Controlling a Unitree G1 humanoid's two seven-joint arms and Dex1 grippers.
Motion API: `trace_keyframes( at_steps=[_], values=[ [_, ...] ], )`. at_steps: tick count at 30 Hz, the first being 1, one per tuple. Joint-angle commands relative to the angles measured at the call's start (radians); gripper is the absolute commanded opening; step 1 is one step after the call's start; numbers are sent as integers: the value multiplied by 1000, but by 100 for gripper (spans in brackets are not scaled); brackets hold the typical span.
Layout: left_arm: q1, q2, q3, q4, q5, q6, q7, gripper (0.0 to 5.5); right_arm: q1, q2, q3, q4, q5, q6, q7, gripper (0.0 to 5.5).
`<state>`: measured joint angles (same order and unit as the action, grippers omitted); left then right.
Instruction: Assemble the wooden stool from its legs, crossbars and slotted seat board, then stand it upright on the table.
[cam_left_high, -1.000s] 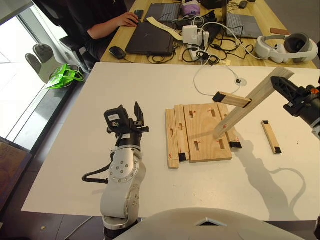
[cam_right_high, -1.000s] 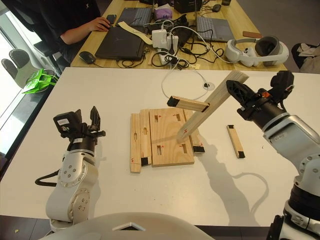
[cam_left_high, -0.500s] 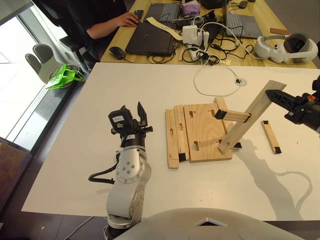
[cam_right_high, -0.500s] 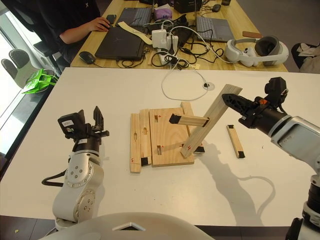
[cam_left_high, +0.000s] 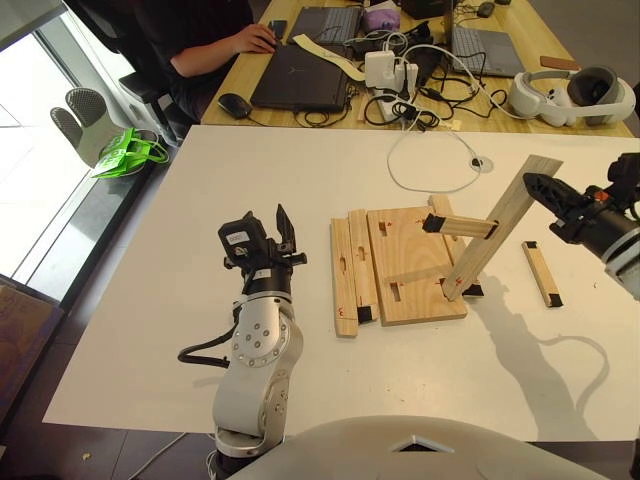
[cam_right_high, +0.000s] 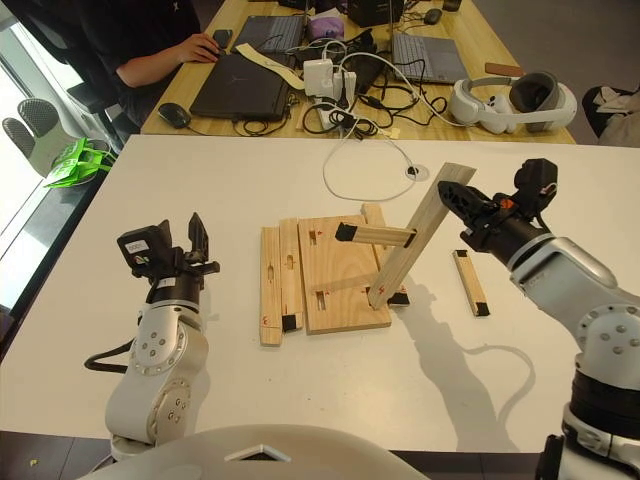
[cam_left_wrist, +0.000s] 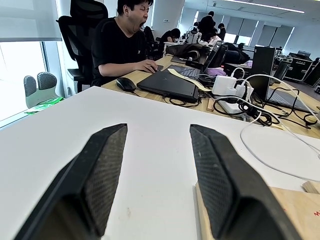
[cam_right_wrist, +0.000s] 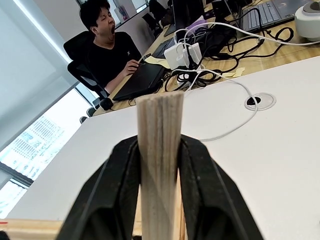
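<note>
Jaws first: your right gripper (cam_left_high: 538, 187) is clamped tight on the top end of a leg (cam_left_high: 497, 228), while your left gripper (cam_left_high: 280, 243) stands part open with nothing between its pads.

Over the last second you have brought the leg down and tipped it steeper. Its foot was hanging above the middle of the seat board (cam_left_high: 408, 262); now it sits at the board's near right corner, and it looks to be touching the wood there. The crossbar (cam_left_high: 460, 225) already fixed in that leg juts out to the left over the board, lower than it was.

Your left arm has edged a little closer and now waits just left of the two loose slats (cam_left_high: 352, 275) lying against the board's left edge. One more short bar (cam_left_high: 540, 273) lies on the table (cam_left_high: 300, 170) well to the right.

You appear to be seating this leg, an early step. I cannot tell whether the foot is in a slot or merely beside one, so check alignment before pressing.
</note>
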<state>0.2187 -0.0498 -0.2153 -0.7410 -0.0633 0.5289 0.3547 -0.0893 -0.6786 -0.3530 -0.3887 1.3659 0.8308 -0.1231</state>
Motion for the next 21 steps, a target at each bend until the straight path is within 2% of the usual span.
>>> trace_keyframes(
  at_steps=[1,6,14,21],
  values=[
    [-34,-41,9,7,-10,31,-21,230,-6,88,60,-21,-95,-42,-24,99],
    [-74,-28,23,12,-10,58,-49,230,-61,215,132,4,-232,-127,-15,99],
    [-136,-9,52,33,-26,98,-111,230,-34,346,172,-16,-420,-235,16,99],
    [-199,3,74,52,-34,140,-169,230,-133,440,224,146,-658,-431,127,98]
  ],
)
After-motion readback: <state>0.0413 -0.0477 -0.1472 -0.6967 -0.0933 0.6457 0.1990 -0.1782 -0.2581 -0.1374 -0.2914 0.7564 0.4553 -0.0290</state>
